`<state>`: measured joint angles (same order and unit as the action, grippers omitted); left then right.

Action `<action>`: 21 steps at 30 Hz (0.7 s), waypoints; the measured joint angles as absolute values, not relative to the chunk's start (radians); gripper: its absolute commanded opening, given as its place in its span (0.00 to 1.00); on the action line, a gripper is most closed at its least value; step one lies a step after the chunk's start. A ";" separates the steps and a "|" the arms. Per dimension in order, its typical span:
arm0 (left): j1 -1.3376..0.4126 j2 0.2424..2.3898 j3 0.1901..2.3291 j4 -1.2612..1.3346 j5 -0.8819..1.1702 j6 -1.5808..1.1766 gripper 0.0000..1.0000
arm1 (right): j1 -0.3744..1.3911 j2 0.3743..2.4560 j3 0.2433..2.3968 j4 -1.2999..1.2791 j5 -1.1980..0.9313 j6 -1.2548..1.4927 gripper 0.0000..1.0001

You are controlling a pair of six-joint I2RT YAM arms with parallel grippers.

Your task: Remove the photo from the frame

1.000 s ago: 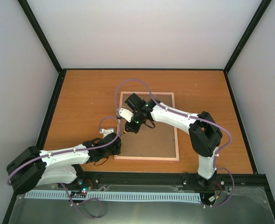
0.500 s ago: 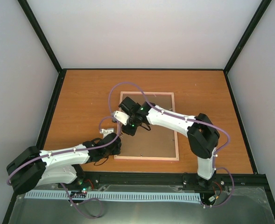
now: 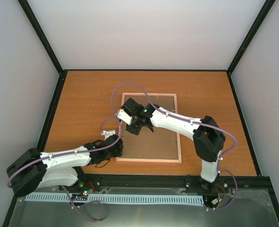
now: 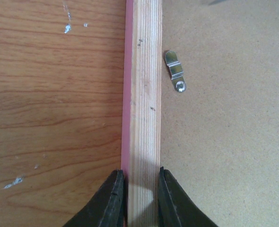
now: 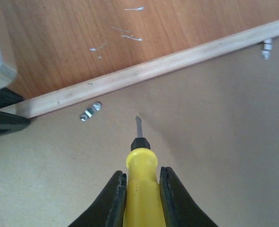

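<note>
Left gripper (image 4: 137, 178) and right gripper (image 5: 140, 173) crowd frame's (image 3: 179, 142) left rail.

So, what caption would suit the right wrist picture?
Right gripper holds a yellow screwdriver pointed at the backing board, near a metal clip.

Left gripper (image 4: 139, 187) and right gripper (image 5: 140, 182) both clamped, the left one seemingly low.

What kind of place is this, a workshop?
Probably a robot test booth in a lab: a wooden table boxed in by plain white walls, a left arm and right arm bolted at its near edge, one picture frame lying face down.
</note>
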<state>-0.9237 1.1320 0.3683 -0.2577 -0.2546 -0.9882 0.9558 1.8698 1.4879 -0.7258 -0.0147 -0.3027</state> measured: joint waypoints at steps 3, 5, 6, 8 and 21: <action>-0.924 1.132 0.368 -0.258 -0.255 -0.988 0.01 | 0.951 1.843 1.485 -0.735 0.006 -0.310 0.03; -0.924 1.130 0.368 -0.258 -0.255 -0.988 0.01 | 0.950 1.823 1.485 -0.739 -0.008 -0.315 0.03; -0.924 1.129 0.368 -0.259 -0.255 -0.988 0.01 | 0.950 1.811 1.485 -0.742 -0.020 -0.319 0.03; -0.924 1.124 0.368 -0.266 -0.255 -0.988 0.16 | 0.950 1.787 1.483 -0.744 -0.038 -0.329 0.03; -0.870 1.014 0.522 -0.357 -0.279 -0.935 0.61 | 0.789 1.600 1.380 -0.722 -0.158 -0.378 0.03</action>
